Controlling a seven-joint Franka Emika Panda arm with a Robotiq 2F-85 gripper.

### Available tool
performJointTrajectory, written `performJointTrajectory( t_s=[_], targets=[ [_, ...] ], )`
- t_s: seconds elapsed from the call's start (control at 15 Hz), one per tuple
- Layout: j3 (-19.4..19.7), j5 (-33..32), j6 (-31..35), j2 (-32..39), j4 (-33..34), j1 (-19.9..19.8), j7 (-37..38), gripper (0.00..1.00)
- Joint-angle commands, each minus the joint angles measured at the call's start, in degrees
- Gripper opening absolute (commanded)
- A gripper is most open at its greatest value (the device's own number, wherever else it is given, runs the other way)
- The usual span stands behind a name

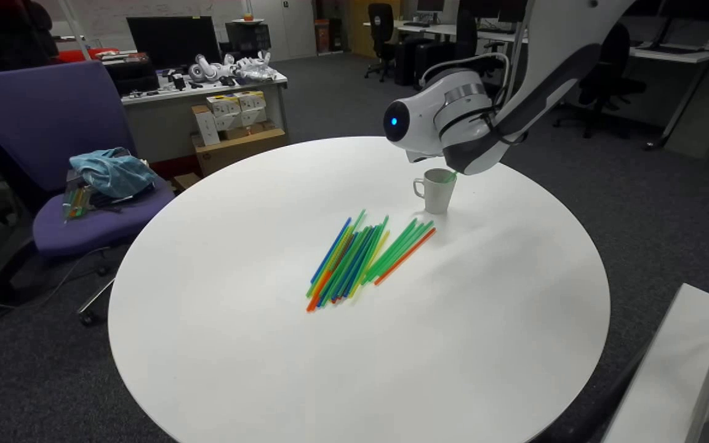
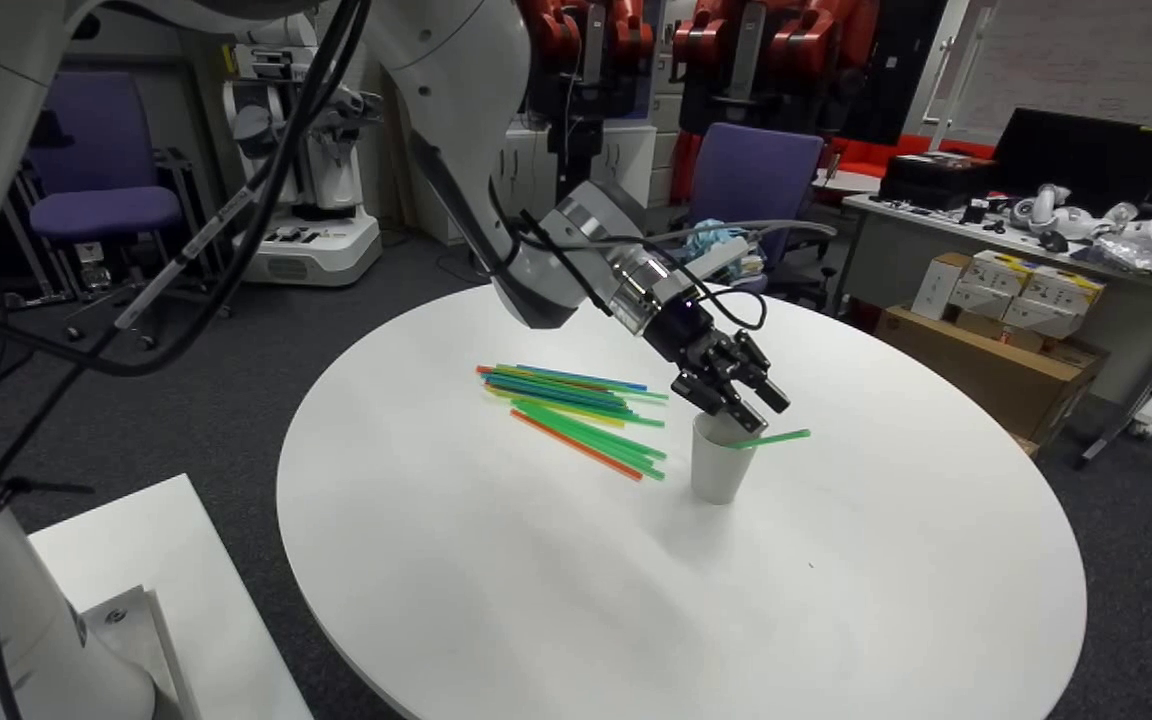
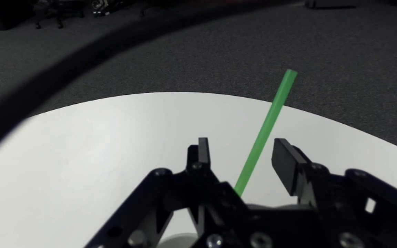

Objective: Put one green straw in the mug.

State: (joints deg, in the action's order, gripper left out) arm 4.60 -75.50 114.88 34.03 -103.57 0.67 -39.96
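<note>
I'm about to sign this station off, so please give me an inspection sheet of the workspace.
Surface: round white table, one small dark speck on it.
Job's things: small white ceramic mug with a side handle, upright; thin green plastic straw leaning out over its rim, lower end hidden.
Clutter: loose green, blue, yellow and orange plastic straws beside the mug.
Jaws: black, open, near the mug's mouth; straw between their tips in the wrist view, a gap either side.
Cables: black cables drooping beside the white robot arm.
Surroundings: purple fabric chair bearing a crumpled blue cloth; brown cardboard box.
</note>
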Motion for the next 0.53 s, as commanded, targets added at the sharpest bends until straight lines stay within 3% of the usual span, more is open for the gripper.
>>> performJointTrajectory(
  t_s=[0.0,0.13,0.47],
  targets=[
    [-1.3,-0.7,-2.3,0.0,1.3,-0.9,0.5,0.85],
    [-3.7,7.1,-1.8,-1.9,0.9,-2.6,-3.4,0.99],
    [-8.9,29.1,-3.0,-8.9,-0.5,-4.1,-11.6,1.00]
  ],
)
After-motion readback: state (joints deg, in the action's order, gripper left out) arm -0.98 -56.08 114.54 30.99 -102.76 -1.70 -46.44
